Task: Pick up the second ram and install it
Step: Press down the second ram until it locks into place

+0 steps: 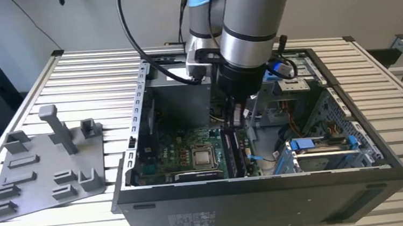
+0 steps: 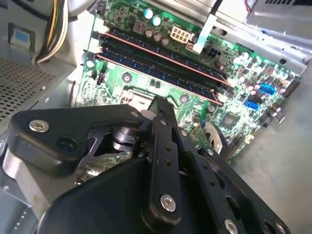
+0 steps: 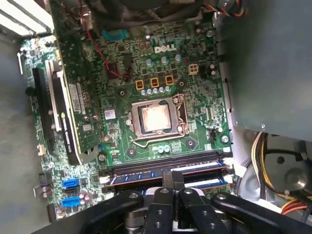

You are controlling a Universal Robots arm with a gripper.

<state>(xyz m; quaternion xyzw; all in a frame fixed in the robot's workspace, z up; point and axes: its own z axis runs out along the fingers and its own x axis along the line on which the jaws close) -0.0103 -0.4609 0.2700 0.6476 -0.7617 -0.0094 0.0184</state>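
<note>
Exterior view: my gripper (image 1: 234, 122) inside the case (image 1: 265, 194).
Its fingers sit together above the motherboard (image 3: 161, 78) slots (image 3: 165, 168).

Bright, even daylight washing over the slatted table (image 1: 83, 73) in the exterior view, with the computer case (image 1: 266, 205) interior falling into shadow. Glaring off the processor socket (image 3: 156, 118) in the first wrist view. Blurring softly across the nearby black gripper (image 2: 163, 161) in the second wrist view.

Arm upright, end effector (image 1: 234, 120) pointing straight down.
</note>
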